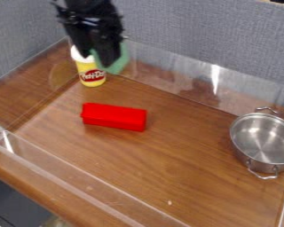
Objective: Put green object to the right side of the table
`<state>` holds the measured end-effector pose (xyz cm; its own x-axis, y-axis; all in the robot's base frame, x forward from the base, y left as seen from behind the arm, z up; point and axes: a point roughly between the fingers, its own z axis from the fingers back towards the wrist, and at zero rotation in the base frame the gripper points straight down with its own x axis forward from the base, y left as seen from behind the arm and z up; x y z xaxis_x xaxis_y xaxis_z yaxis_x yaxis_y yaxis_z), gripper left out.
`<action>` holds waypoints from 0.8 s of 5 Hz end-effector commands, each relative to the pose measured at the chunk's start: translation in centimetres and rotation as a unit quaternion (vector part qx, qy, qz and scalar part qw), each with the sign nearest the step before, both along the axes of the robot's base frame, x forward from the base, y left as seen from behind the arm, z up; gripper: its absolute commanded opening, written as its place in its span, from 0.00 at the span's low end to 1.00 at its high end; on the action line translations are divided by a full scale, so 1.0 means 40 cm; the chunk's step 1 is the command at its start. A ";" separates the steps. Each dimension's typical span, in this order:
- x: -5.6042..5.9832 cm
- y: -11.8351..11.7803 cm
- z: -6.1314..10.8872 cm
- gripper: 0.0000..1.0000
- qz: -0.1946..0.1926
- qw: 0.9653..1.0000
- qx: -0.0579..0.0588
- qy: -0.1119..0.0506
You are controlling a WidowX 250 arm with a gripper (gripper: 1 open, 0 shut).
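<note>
Nearest, a low clear wall [74, 188] runs along the near edge of the brown table [169, 164], slanting down from the left, with a bit of dark cable [0, 220] outside it at the lower left. Behind that wall, the long red block [114, 117] lies flat, left of the middle of the tabletop, its long side running slightly down toward the right. The silver pot [263, 142] stands upright by the right edge, open at the top, one handle toward the far side and one toward the near side. Farther back, toward the far left corner, stands a yellow tub [92, 78] with a white lid and a red label, partly behind the black gripper [106, 60]. The gripper is closed on the green object [118, 58], holding it up off the table, just beside the tub as the camera sees it; motion blur softens both. Beyond them, another clear wall [209, 78] follows the far edge, and a grey backdrop [216, 31] rises behind it
</note>
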<state>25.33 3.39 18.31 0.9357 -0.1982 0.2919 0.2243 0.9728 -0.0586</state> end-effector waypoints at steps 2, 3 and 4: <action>-0.067 -0.187 -0.049 0.00 -0.102 0.995 0.002 0.009; -0.098 -0.260 -0.104 0.00 -0.133 0.991 0.005 0.028; -0.129 -0.314 -0.164 0.00 -0.160 0.986 0.010 0.045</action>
